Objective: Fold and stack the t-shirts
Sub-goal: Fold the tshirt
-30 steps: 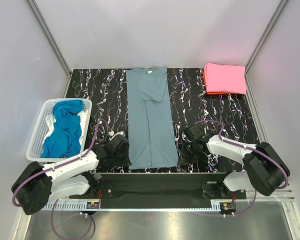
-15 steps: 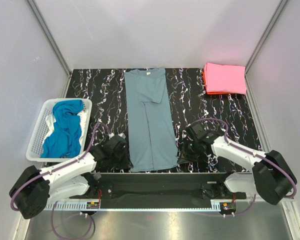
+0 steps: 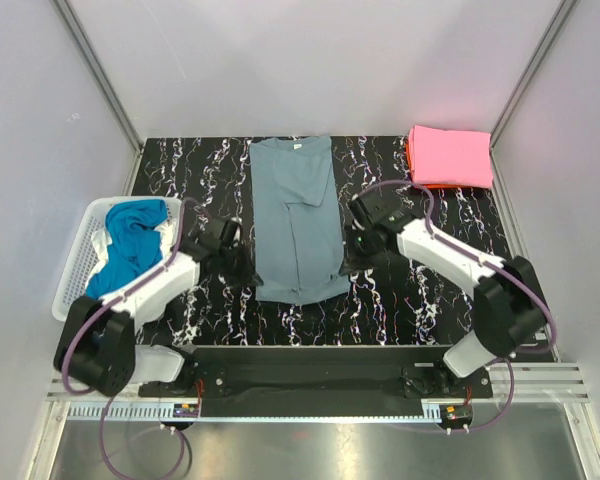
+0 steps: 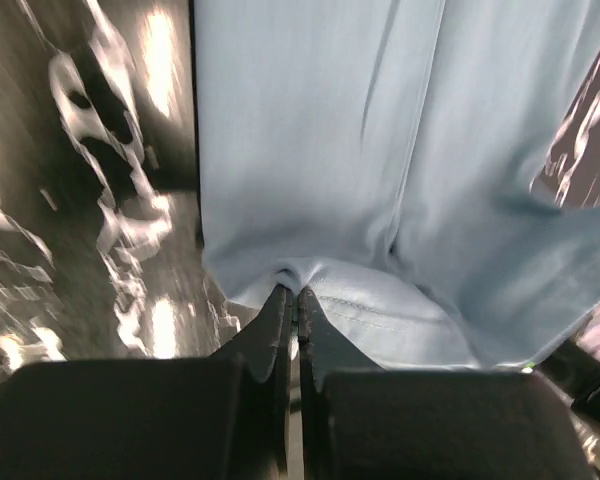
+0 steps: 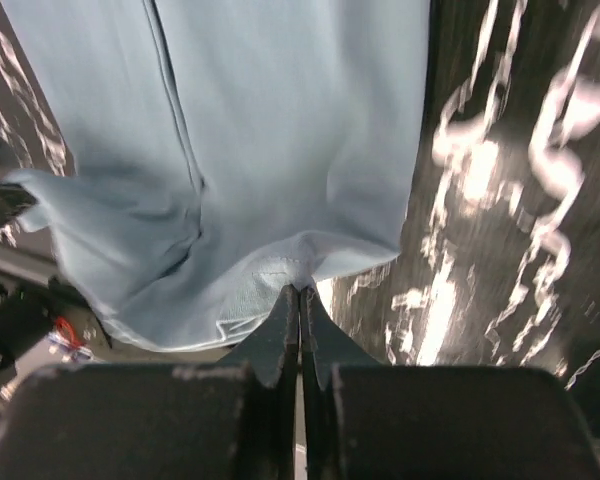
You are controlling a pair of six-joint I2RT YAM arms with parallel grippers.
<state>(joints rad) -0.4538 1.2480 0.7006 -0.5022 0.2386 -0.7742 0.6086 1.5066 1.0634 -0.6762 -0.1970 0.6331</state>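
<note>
Left claw [image 4: 292,292] and right claw [image 5: 298,290] are each clenching a near hem corner of the grey-blue t-shirt [image 3: 295,215], which we are holding along the middle of the desk [image 3: 430,300], collar far.

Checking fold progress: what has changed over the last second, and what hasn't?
Both arms swung away from the near edge toward the far side, the left gripper and right gripper shut on the near hem of the grey-blue shirt, carrying it along so the shirt looks shorter. The pink stack and basket of blue shirts stayed put.
</note>
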